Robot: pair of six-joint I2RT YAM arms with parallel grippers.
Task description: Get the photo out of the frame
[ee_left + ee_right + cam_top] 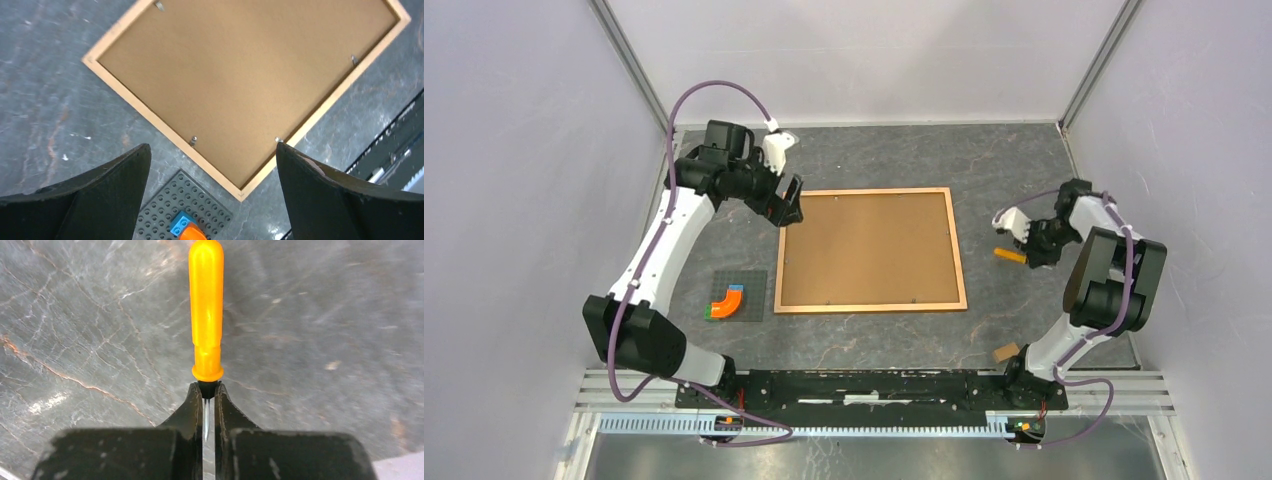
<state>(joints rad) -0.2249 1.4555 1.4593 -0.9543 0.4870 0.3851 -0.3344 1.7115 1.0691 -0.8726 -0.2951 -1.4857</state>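
Top external view: the frame (870, 250) lies face down mid-table, its brown back up and the photo hidden beneath. Over its far-left corner the left gripper (786, 205) hangs spread wide. Right of the frame and apart from it, the right gripper (208, 387) is clenched on an orange-handled screwdriver (206, 315), likely for prying the clips (193, 139).
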